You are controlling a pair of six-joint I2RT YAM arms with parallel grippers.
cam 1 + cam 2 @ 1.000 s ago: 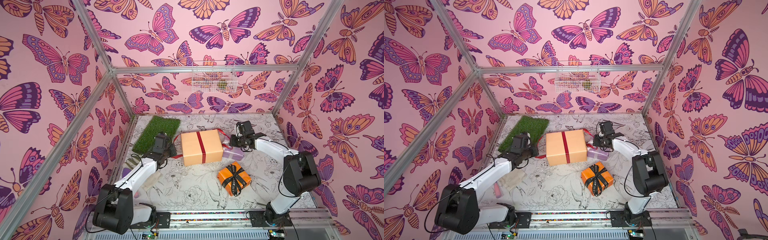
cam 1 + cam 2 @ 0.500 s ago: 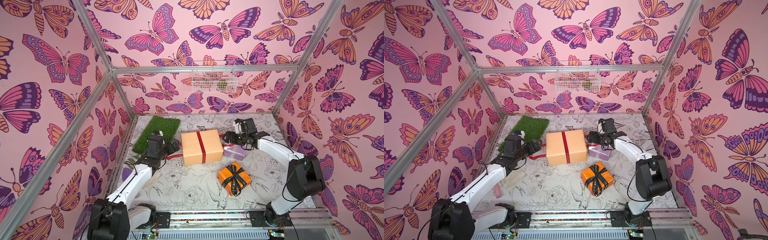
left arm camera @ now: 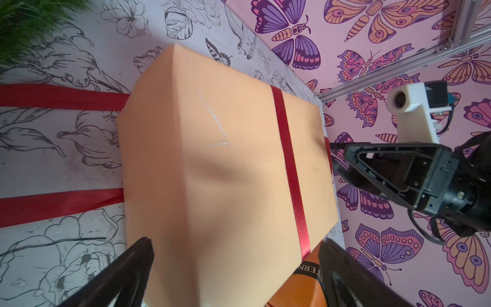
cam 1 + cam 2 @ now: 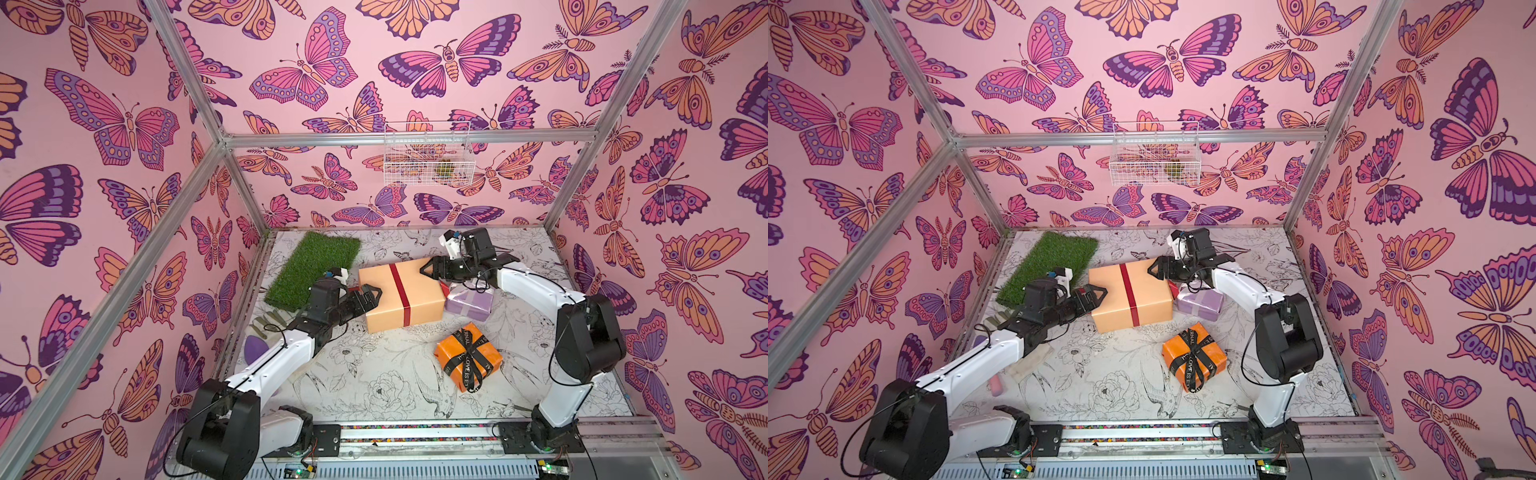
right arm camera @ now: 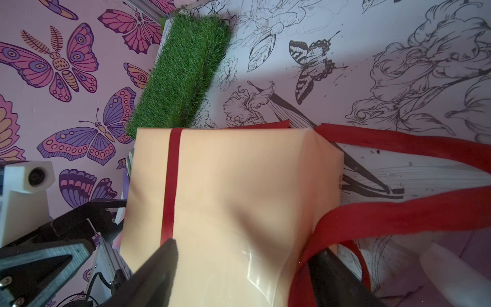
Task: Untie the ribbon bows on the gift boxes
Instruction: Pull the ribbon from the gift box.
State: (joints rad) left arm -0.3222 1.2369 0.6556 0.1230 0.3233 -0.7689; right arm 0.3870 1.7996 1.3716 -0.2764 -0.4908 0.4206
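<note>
Pink butterfly walls (image 4: 365,50) boxed everything in, silver frame rails (image 4: 407,139) crossed them, a wire basket (image 4: 411,174) hung above the flower-sketched table (image 4: 374,382).

Large box (image 4: 424,293) right of grass mat (image 4: 316,270)

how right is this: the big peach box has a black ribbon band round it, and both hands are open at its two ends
Wrong colour: the band round the big peach box is a red ribbon, as both top views show. The left hand and right hand are indeed open at its two ends.
</note>
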